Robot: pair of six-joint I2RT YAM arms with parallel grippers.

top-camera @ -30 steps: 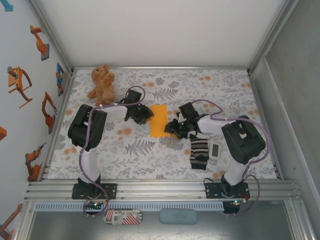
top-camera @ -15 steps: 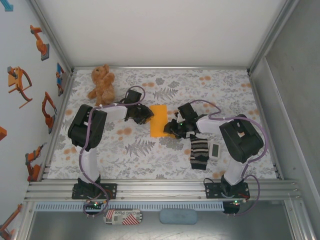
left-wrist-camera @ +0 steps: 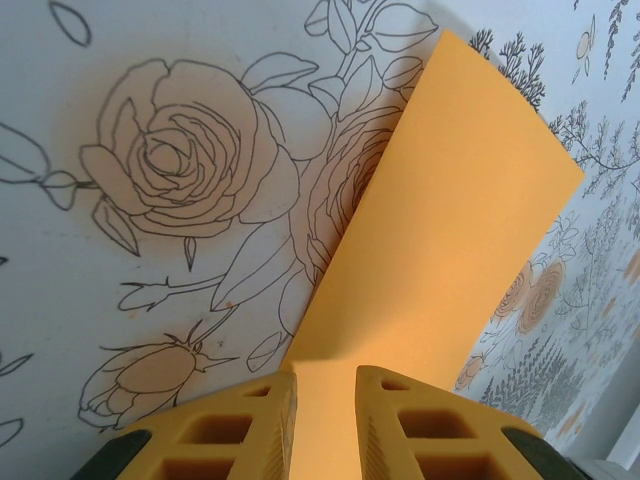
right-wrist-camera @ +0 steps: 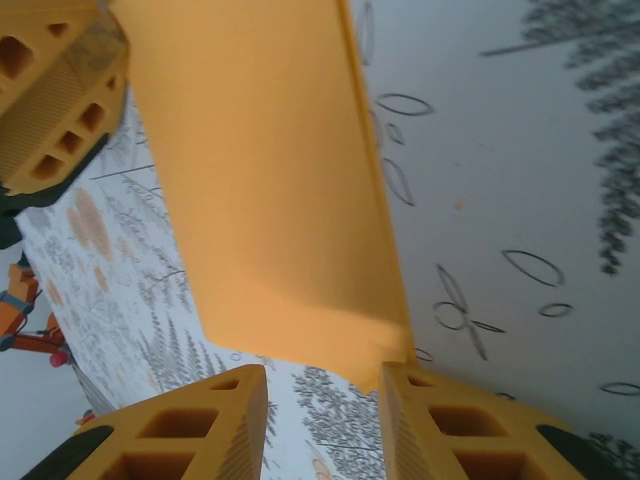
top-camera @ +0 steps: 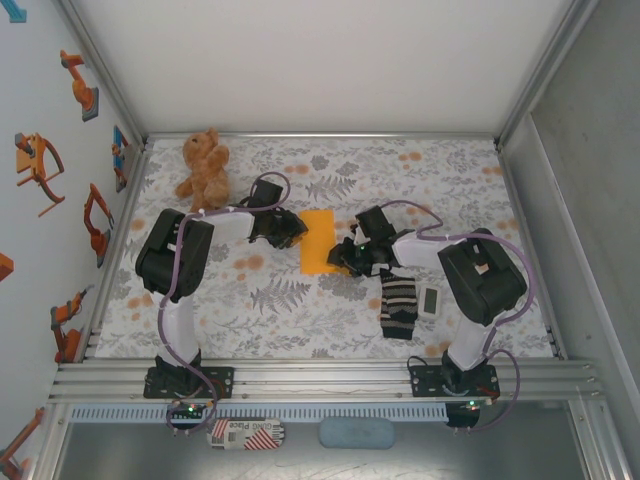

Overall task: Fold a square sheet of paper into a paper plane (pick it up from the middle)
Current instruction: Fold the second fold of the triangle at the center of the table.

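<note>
While the square sheet of paper [top-camera: 320, 240], folded to a narrow rectangle, is lying flat on the worktop [top-camera: 460, 190] between the two arms, the left end effector [top-camera: 296, 234] is resting at the sheet's left long edge. Its jaws are standing only narrowly apart, orange paper is showing in the gap, and nothing is visibly being pinched. The right end effector [top-camera: 347, 257] is sitting at the sheet's near right corner with its jaws standing wider. That corner is reaching in between the fingers [right-wrist-camera: 440, 420], close to one of them, and nothing is being held. The sheet's long axis is running from the near side toward the far side, slightly slanted, so the two end effectors are flanking it from opposite sides, each about equally close. The coming move probably depends on working across that axis. Counting outward from the sheet: one sheet, two end effectors, one teddy bear [top-camera: 203, 168] off its far left, and one striped sock [top-camera: 398, 305] and one small white device [top-camera: 429, 300] off its near right.
</note>
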